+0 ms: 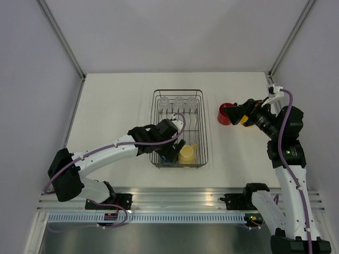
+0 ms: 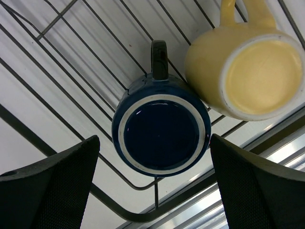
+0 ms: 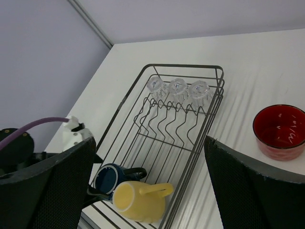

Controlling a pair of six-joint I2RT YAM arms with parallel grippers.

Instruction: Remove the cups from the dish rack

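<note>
The dish rack (image 3: 186,65) sits mid-table (image 1: 116,106). Seen from the top camera, three clear glass tumblers (image 3: 177,87) stand in a row at its 12 o'clock end. A dark blue mug (image 2: 161,133) and a pale yellow mug (image 2: 257,76) stand upside down at its 6 o'clock end, the pale one at 3 o'clock of the blue and touching it.

The left gripper (image 2: 153,143) hangs over the blue mug. Its fingers are spread wide, one on each side of the mug and not touching it. In the wrist view the blue mug's handle points to 12 o'clock.

A red mug (image 3: 280,131) stands upright on the table at 3 o'clock of the rack, outside it. The right gripper (image 3: 148,140) hovers high above the table at 3 o'clock, fingers spread and holding nothing.
</note>
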